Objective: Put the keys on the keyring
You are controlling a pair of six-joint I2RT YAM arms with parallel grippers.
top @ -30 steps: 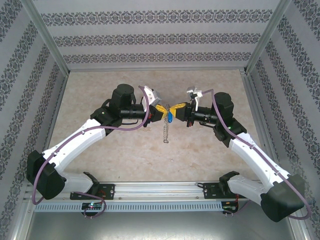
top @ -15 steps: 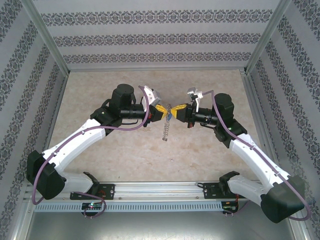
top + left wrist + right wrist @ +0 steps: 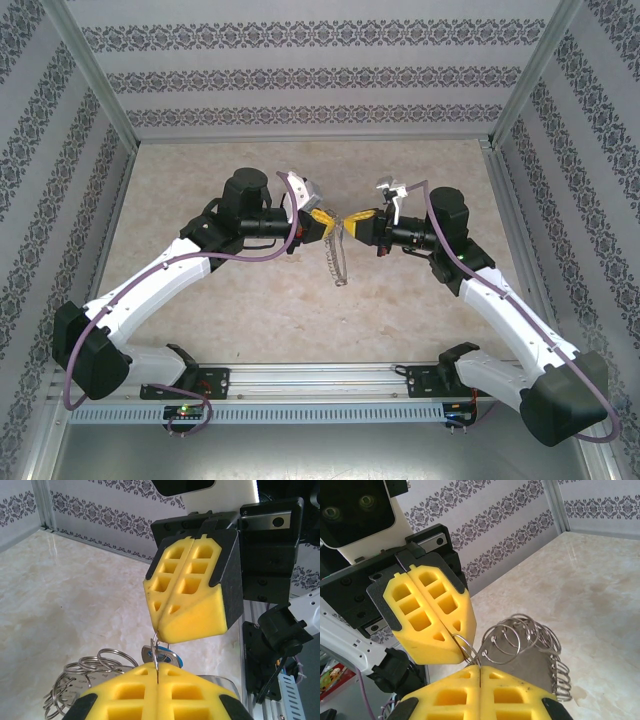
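Silvery keyring, a flat metal plate with split rings along its edge, dangles above the desk, its top ring pinched between left pincer and right pincer. The key peeps out beside it, blue head showing, blade hidden.

A robot lab test booth: aluminium frame, patterned wallpaper panels, marble-look tabletop.
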